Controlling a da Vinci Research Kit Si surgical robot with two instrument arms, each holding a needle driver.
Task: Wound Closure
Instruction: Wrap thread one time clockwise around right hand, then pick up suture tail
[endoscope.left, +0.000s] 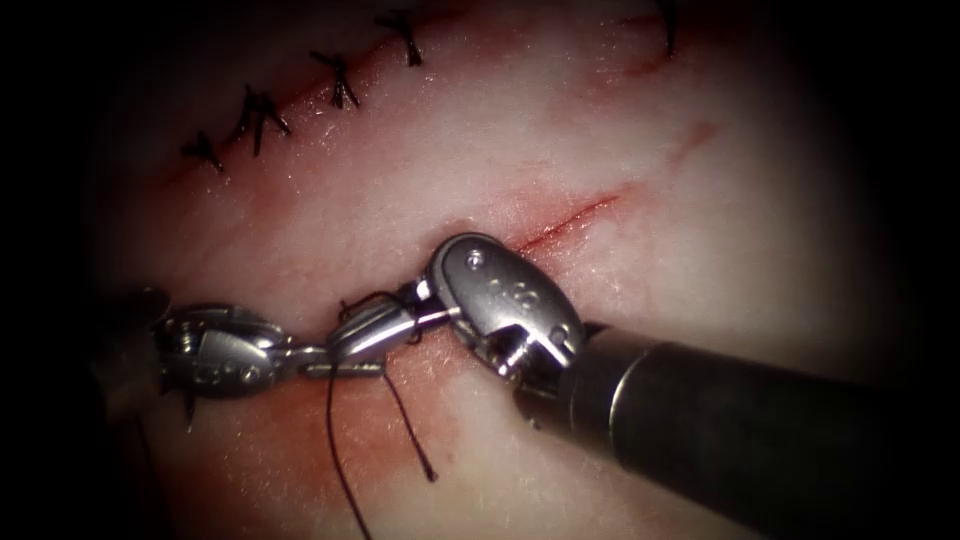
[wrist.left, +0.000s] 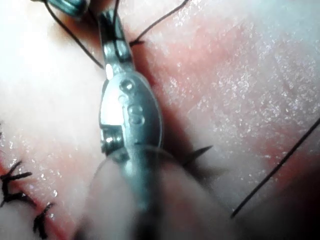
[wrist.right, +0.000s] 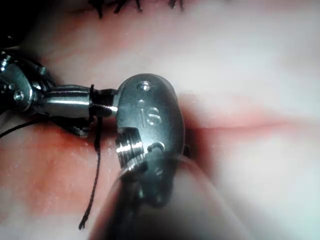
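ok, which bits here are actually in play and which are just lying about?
In play: left end effector; right end effector, with the thread wrapped round it, tip against the left's, hold unclear; open cut; tissue.
Lying about: finished stitches along the upper-left cut; red fluid around the thread's hanging ends.

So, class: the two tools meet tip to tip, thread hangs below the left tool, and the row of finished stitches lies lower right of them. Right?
Not quite. In the endoscope view the row of finished stitches lies to the upper left of the tools, not lower right. The rest stands: left tool and right tool meet tip to tip, thread hangs below the left tool.
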